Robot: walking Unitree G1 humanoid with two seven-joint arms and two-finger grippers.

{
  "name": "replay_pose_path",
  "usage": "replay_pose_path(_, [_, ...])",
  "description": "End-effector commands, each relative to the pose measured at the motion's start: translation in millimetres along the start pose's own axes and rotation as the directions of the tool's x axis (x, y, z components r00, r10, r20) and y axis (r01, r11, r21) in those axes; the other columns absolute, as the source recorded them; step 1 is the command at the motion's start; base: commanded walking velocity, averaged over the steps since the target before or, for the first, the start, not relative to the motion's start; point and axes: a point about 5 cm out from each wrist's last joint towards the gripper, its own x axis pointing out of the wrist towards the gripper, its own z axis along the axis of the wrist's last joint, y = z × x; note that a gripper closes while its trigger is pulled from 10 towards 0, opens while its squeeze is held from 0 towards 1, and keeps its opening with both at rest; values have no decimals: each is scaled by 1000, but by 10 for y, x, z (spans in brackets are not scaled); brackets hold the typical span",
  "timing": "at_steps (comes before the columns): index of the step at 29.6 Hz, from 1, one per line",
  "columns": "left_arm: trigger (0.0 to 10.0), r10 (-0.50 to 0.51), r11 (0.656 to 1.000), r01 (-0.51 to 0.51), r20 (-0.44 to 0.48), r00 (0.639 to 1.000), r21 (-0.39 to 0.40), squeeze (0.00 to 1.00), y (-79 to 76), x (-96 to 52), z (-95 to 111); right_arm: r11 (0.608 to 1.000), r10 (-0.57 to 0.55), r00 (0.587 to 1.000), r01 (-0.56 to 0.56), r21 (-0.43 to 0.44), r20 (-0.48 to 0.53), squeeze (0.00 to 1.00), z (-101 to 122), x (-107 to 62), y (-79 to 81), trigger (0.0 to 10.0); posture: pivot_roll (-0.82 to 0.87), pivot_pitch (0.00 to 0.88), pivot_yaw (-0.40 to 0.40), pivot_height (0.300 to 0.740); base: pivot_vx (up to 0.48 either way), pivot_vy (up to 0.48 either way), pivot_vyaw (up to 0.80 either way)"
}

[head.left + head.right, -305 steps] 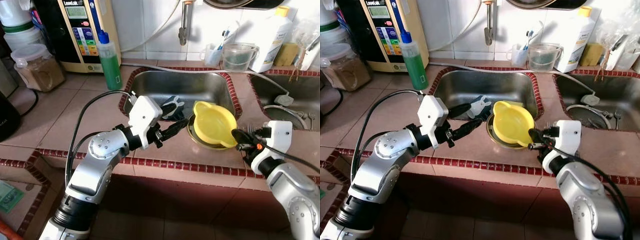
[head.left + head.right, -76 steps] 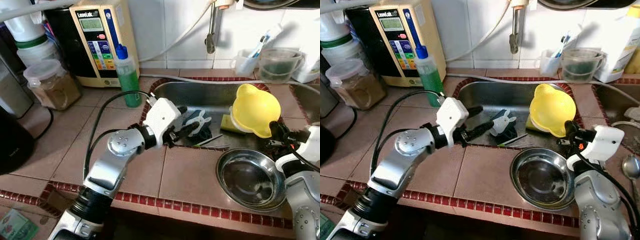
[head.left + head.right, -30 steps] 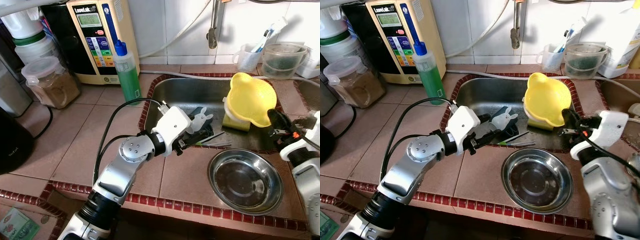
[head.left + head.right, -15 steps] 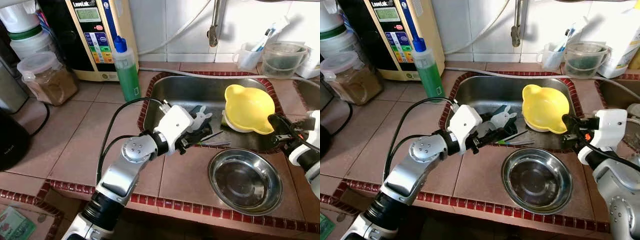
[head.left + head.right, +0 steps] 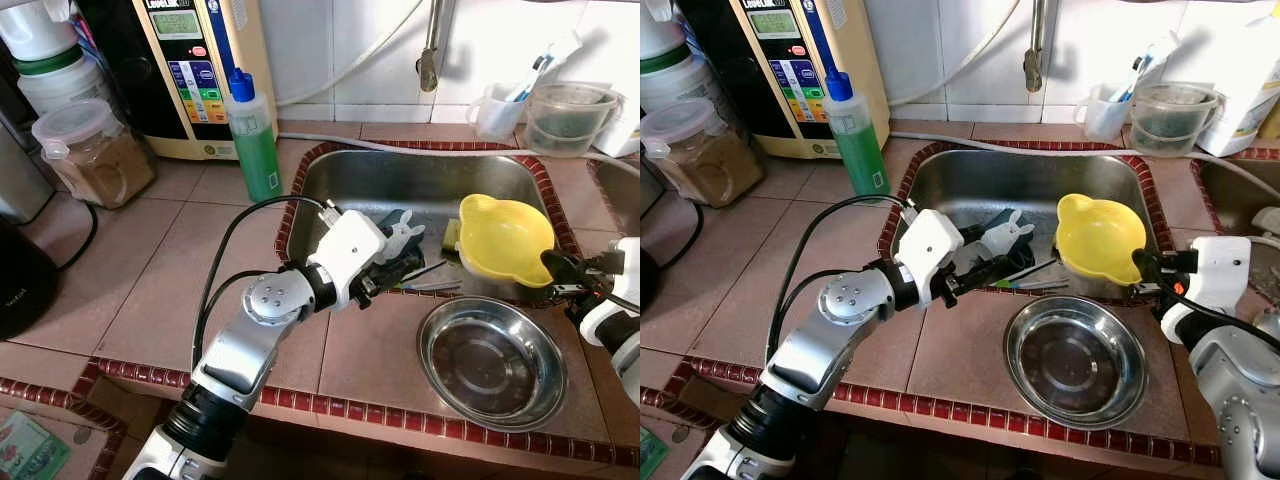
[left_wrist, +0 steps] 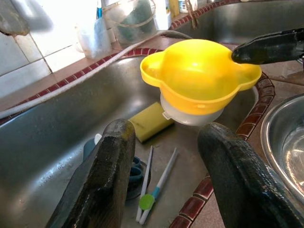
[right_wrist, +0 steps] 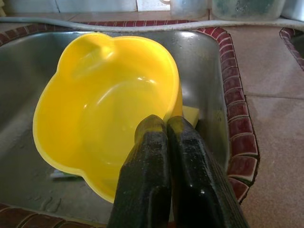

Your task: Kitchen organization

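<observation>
The right gripper (image 5: 1143,268), clenched on the rim of the yellow bowl (image 5: 1097,238), has lowered it toward the sink (image 5: 970,176) at 3 o'clock, likely to set it down, while the left gripper (image 5: 402,270) waits spread open.

Glossy yellow plastic bowl (image 7: 109,118), smooth. Shiny steel basin (image 5: 492,362), mirror-bright; duller brushed steel sink (image 5: 420,185). Matt tan tile on counter (image 5: 170,270), glazed dark-red edging. Black rubbery fingers (image 6: 111,161), slightly rough. Clear plastic jug (image 5: 560,117), cloudy. Porous yellow sponge (image 6: 151,121).
</observation>
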Motion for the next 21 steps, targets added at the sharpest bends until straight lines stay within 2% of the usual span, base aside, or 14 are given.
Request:
replay_pose_path(1, [10000,6,1000,-6,3,1000,0,0,15,-37,6,1000,-7,1000,7,3,1,0,-15,-14,-36,10000,-286,117,109,703,0,0,0])
replay_pose_path(3, [10000,7,1000,-7,5,1000,-5,0,15,-26,16,1000,-4,1000,4,22,2,0,-36,-7,-38,10000,-286,118,108,703,0,0,0])
replay_pose_path(4, [10000,7,1000,-7,7,1000,-4,0,15,-26,18,1000,-5,1000,5,24,0,341,-47,-3,-36,10000,-283,114,108,703,0,0,0])
replay_pose_path(5, [10000,6,1000,-6,7,1000,-3,0,14,-29,19,1000,-8,1000,8,23,-1,561,-53,-1,-38,10000,-283,115,108,703,0,0,0])
replay_pose_path(6, [10000,6,1000,-6,7,1000,-3,0,14,-29,19,1000,-8,1000,8,23,-1,561,-53,-1,-38,10000,-283,115,108,703,0,0,0])
replay_pose_path(7, [10000,5,1000,-5,7,1000,-3,0,13,-31,18,1000,-9,1000,9,28,-2,671,-66,0,-40,10000,-281,113,108,703,0,0,0])
replay_pose_path(9, [10000,5,1000,-5,7,1000,-3,0,12,-33,17,999,-8,1000,8,31,-4,671,-74,1,-40,10000,-281,113,108,703,0,0,0])
replay_pose_path(10, [10000,5,1000,-5,4,1000,-3,0,11,-37,12,999,-4,1000,5,39,-7,1000,-89,2,-38,10000,-281,113,107,703,0,0,0])
replay_pose_path(21, [10000,2,1000,-2,0,1000,-5,0,9,-46,-3,999,2,1000,-2,44,-5,1000,-97,5,-34,10000,-283,104,110,703,0,0,0])
